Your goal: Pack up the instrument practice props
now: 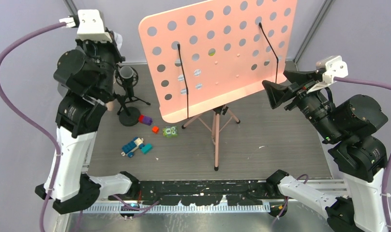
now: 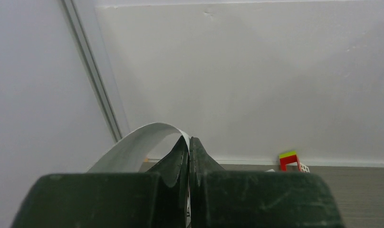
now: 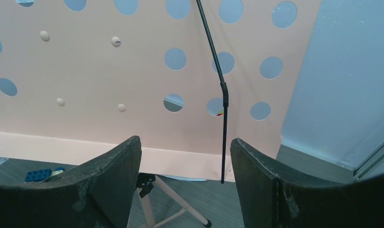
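The pink music stand stands mid-table on its tripod, with two black wire page holders on the perforated desk. The microphone on its black round-base stand stands to its left. My left gripper is raised at the back left, shut on a white sheet that curls off to the left. The sheet shows as a white edge in the top view. My right gripper is open and empty, close to the desk's lower right corner. It also shows in the right wrist view.
Small toy blocks lie on the table left of the tripod: purple-red, orange, green, blue. A red and green block stands by the back wall. Grey walls enclose the table.
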